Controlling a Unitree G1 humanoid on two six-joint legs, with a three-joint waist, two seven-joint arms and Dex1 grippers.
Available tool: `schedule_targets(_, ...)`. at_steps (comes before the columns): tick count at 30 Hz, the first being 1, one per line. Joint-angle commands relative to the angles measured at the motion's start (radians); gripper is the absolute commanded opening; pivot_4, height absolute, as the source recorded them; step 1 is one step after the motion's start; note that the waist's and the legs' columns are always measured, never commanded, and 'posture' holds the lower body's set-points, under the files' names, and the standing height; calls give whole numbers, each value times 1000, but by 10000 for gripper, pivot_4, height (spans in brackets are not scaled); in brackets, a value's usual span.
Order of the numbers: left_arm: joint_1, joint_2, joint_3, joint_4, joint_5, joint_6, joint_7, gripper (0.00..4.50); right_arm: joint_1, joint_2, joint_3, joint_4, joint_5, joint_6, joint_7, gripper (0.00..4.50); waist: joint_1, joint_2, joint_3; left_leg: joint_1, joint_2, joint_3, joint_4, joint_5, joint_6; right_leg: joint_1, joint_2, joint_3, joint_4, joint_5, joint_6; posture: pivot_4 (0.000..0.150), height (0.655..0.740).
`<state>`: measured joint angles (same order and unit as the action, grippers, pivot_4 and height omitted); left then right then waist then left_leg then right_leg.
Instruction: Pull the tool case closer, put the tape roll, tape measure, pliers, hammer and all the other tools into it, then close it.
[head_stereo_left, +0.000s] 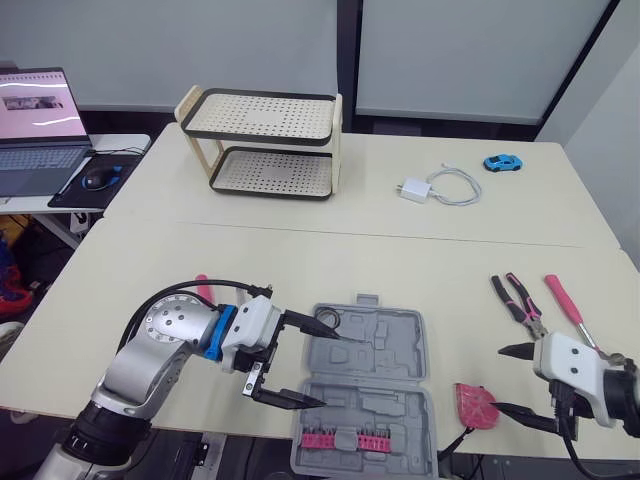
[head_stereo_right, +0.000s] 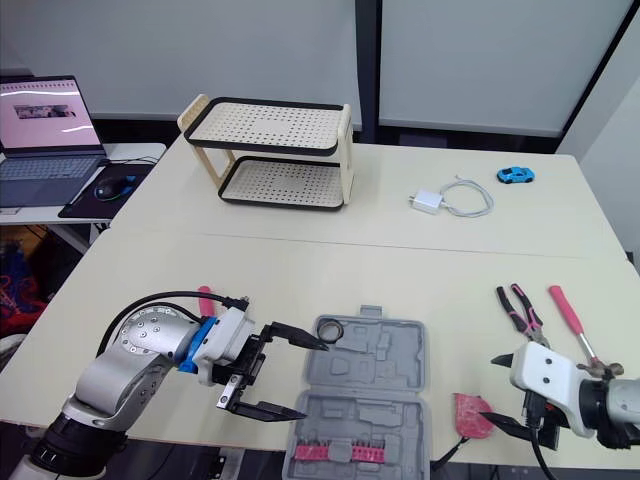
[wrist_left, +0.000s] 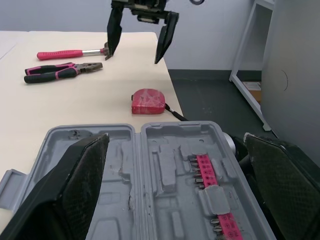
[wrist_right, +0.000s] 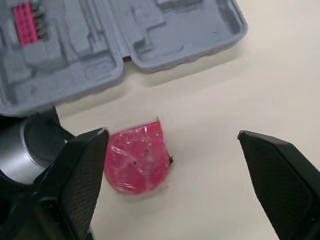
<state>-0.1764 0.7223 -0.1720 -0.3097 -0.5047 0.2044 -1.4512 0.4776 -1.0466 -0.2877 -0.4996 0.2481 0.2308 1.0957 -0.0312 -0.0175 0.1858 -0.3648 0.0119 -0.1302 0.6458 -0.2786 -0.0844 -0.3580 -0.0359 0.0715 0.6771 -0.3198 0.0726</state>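
Note:
The grey tool case (head_stereo_left: 385, 352) lies open near the table's front edge, with a pink bit strip (head_stereo_left: 345, 438) in its near half. My left gripper (head_stereo_left: 333, 370) is open at the case's left side, its fingers reaching over the edge. A small black ring (head_stereo_right: 331, 329) rests at the case's far left corner. To the right of the case lies the red tape measure (wrist_right: 135, 160), and my open right gripper (head_stereo_left: 508, 380) hovers just right of it. Pliers (head_stereo_left: 517, 300) and a pink-handled hammer (head_stereo_left: 565, 305) lie farther back on the right. A pink handle (head_stereo_left: 203, 288) shows behind my left arm.
A two-tier perforated rack (head_stereo_left: 265, 145) stands at the back left. A white charger with cable (head_stereo_left: 440, 187) and a blue toy car (head_stereo_left: 502, 162) lie at the back right. A laptop (head_stereo_left: 38, 130) and mouse (head_stereo_left: 97, 178) sit on a side table at the left.

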Motion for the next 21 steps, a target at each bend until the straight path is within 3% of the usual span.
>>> schedule_targets(1, -2, 1, -10, -44, -6, -14, -4, 45000, -30, -20, 69, 97, -58, -169, 78, 44360, 1, 0, 0, 0, 0, 0, 0, 0, 0, 0, 0, 0, 0, 0, 0, 1500, 7350)
schedule_targets(6, 1, 7, -28, -66, -4, -20, -22, 45000, -88, -22, 159, 218, -107, -265, 119, 44360, 0, 0, 0, 0, 0, 0, 0, 0, 0, 0, 0, 0, 0, 0, 0, 1500, 7350)
schedule_targets(21, -23, 7, -46, -84, -12, 6, -34, 45000, -196, 32, 304, 317, -201, -315, 68, 44360, 0, 1, 0, 1, 0, -1, 1, 0, 0, 1, 0, 0, 1, 0, 0, 1500, 7350)
